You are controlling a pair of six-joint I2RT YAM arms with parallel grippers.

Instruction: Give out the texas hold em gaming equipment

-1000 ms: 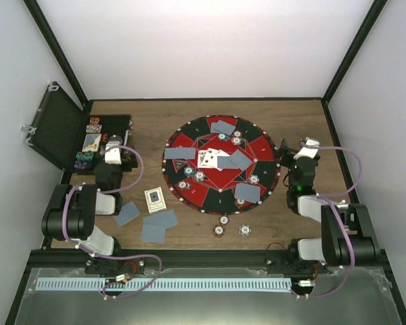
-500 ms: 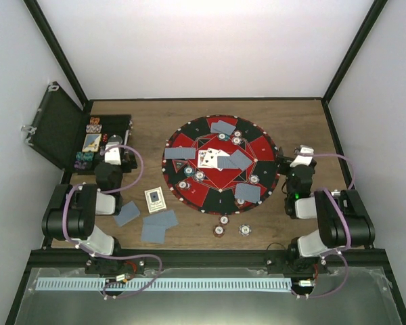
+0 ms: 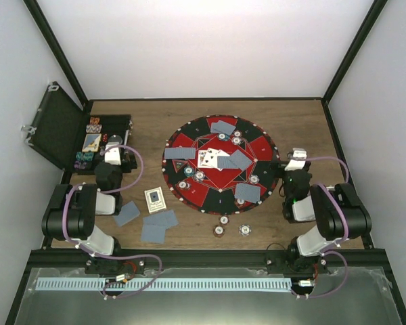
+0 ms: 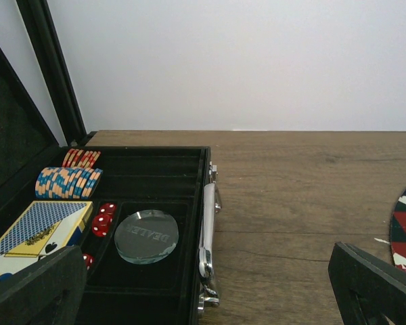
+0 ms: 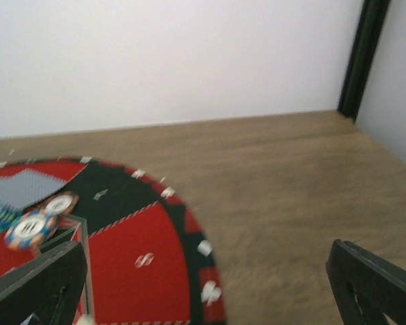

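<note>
Left gripper: the jaws are held wide apart and nothing is gripped between them. It is poised over the near end of the black case.
Right gripper: the jaws are likewise spread wide, with nothing clasped. It is placed at the right rim of the round mat and is pointed toward the back wall.
Playing cards: grey-blue backs are spread over the mat, and face-up cards are laid at its middle. Three more backs are left on the table off the mat's near-left edge, beside a single white-bordered card.
Poker chips: several are scattered on the mat. Three loose chips are set on the bare wood just in front of it.
Case contents: chip rows are stacked on edge in the slots. A boxed deck, red dice and a clear dealer button are kept in the nearer compartments.
Case lid: it is swung open and stood up on the left side.
Right wrist view: the picture is blurred, so only the mat's edge, a few chips and one card back can be made out.
</note>
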